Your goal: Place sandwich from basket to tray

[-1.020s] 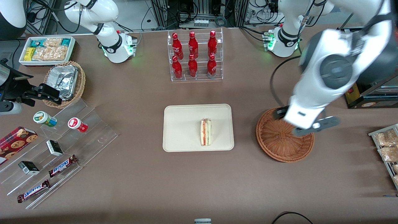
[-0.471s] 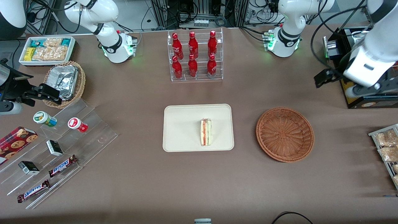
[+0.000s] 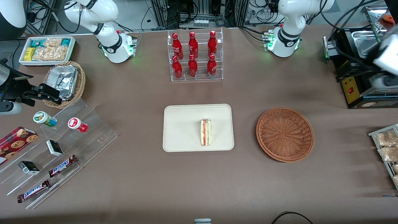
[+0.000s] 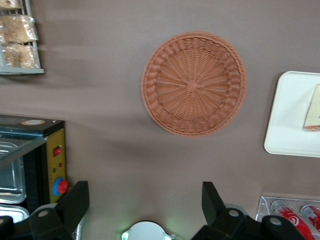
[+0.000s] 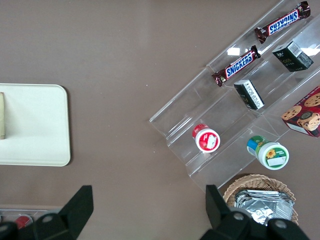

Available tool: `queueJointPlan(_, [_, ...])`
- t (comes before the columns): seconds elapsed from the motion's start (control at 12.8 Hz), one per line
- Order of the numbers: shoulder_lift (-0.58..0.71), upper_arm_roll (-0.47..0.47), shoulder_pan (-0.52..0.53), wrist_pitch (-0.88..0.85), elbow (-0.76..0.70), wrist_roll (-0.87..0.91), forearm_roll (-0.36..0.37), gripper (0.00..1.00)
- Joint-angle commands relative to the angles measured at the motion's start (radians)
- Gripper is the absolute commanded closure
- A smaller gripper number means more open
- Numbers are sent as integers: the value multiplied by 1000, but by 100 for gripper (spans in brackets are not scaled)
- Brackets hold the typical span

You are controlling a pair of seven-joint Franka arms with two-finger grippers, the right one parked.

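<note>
The sandwich (image 3: 205, 132) lies on the cream tray (image 3: 183, 124), cut edge up, toward the tray's side nearest the basket. The reddish-brown wicker basket (image 3: 284, 134) sits beside the tray and holds nothing. In the left wrist view the basket (image 4: 194, 83), the tray (image 4: 290, 125) and a slice of the sandwich (image 4: 312, 107) show far below. My left gripper (image 4: 144, 200) is open with nothing between its fingers. It hangs high, well apart from the basket. The left arm (image 3: 387, 54) shows blurred at the working arm's end of the table, over the black appliance.
A rack of red bottles (image 3: 195, 56) stands farther from the front camera than the tray. A black appliance (image 3: 357, 77) and a wire rack of snack packets (image 3: 387, 149) sit at the working arm's end. Clear display steps with candy (image 3: 56, 149) lie toward the parked arm's end.
The left arm has swung up and away from over the basket toward the working arm's end of the table, uncovering the basket. The sandwich and tray have not moved.
</note>
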State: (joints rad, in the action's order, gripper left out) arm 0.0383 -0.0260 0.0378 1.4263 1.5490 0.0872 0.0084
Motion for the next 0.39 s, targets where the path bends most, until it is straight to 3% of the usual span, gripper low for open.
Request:
queueJointPlan(0.0, [-29,60,-73,10,-24,-21,4,1])
queueJointPlan(0.31, [-49,41,-72,14,-40,-14,-13,0])
